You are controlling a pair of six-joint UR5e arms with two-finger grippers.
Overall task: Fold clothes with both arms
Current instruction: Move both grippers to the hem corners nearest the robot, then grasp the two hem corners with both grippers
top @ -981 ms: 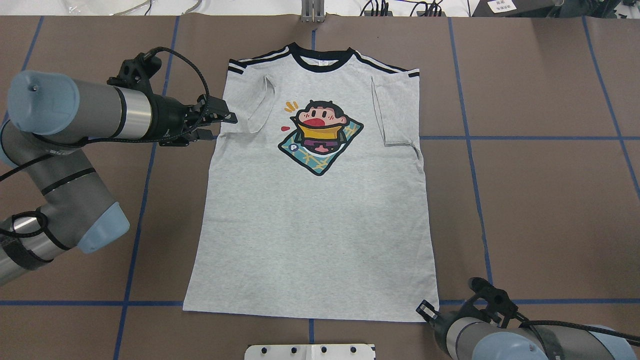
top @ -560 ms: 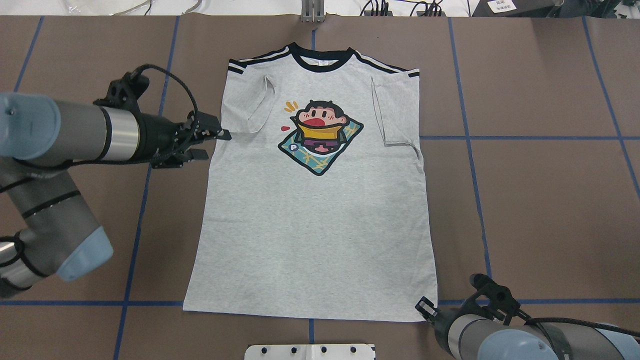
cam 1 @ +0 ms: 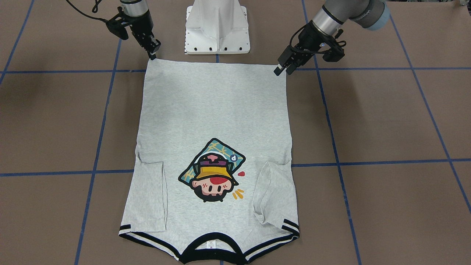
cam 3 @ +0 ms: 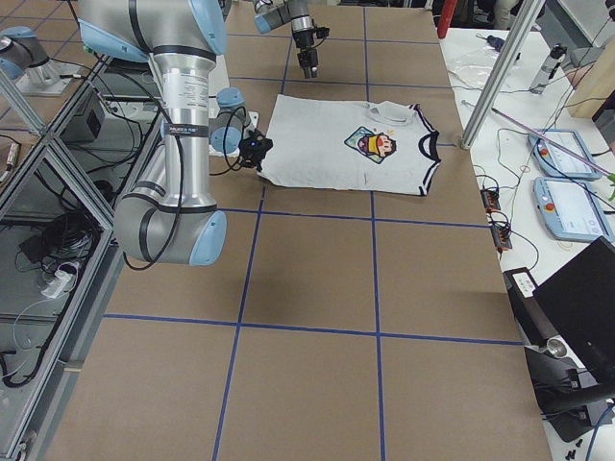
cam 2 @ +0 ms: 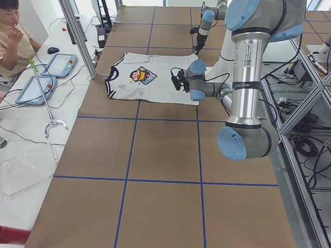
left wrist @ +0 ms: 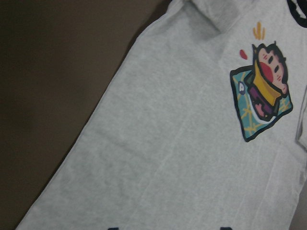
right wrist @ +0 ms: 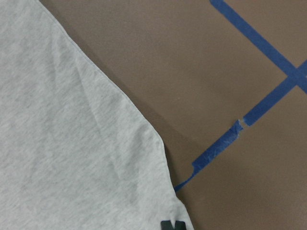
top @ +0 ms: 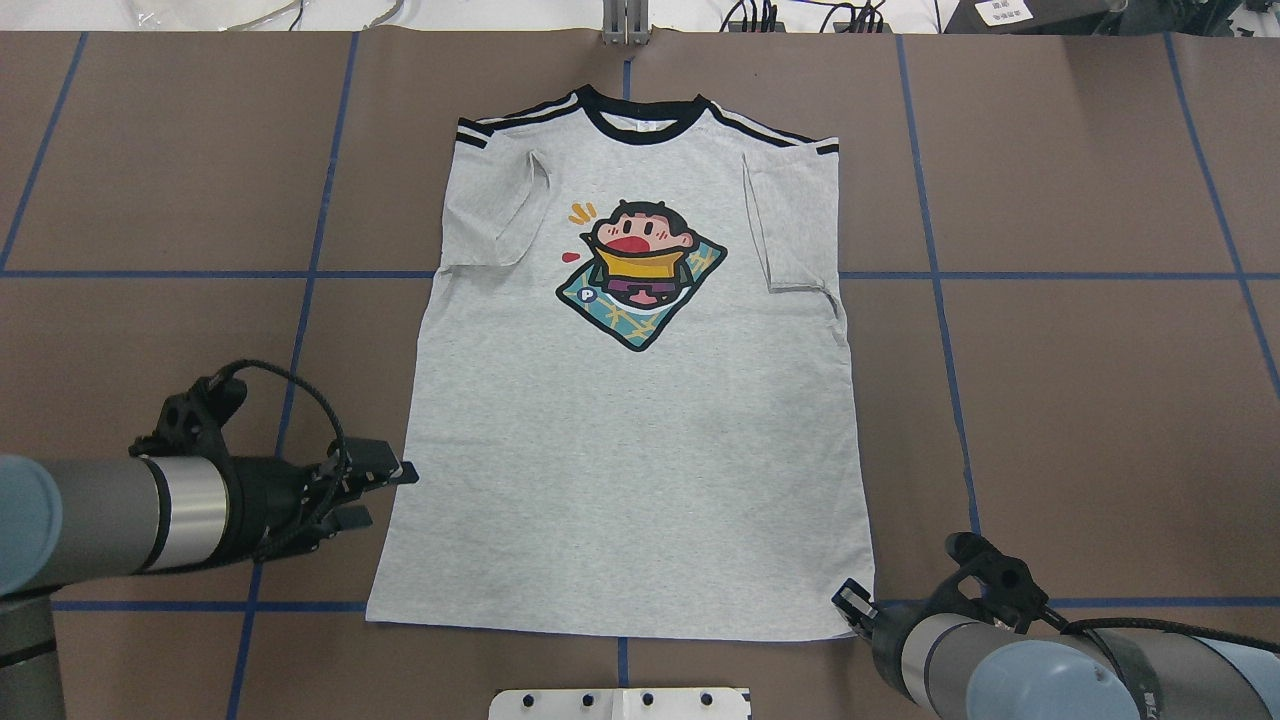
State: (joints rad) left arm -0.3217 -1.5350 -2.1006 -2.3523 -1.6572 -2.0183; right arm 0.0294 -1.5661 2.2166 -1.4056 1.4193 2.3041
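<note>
So far, the grey T-shirt [top: 620, 450] is laid flat on the brown table [top: 1100, 400] with its cartoon print [top: 640, 272] up. Both short sleeves [top: 790, 230] are folded in over the body, so only the first small folds are done. The left gripper [cam 1: 282, 71] is held open and empty just beside the shirt's side edge near the bottom hem [top: 620, 630]. The right gripper [cam 1: 152, 54] is set at the other corner of that hem, closed on the cloth, and the big folds of the body are judged to be left.
</note>
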